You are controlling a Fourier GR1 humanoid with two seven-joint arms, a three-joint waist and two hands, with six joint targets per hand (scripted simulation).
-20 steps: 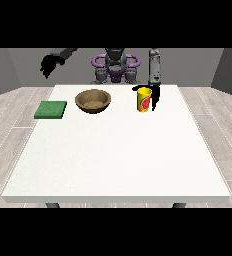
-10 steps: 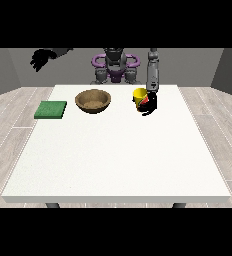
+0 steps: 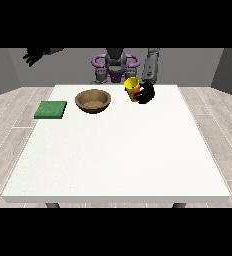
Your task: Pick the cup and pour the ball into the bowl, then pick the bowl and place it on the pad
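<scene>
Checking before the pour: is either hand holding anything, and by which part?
The hand at the view's right holds the yellow cup by its lower side, tilted. The hand at the view's left holds nothing.

The cup (image 3: 131, 86) is partly hidden by fingers (image 3: 147, 93).

No legible text, labels or numbers anywhere

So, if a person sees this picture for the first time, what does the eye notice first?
Probably the yellow cup, tilted and lifted off the white table, in the black hand at the view's right. Next, the brown bowl to its left and the green pad near the table's left edge. The hand at the view's left is raised high.
</scene>
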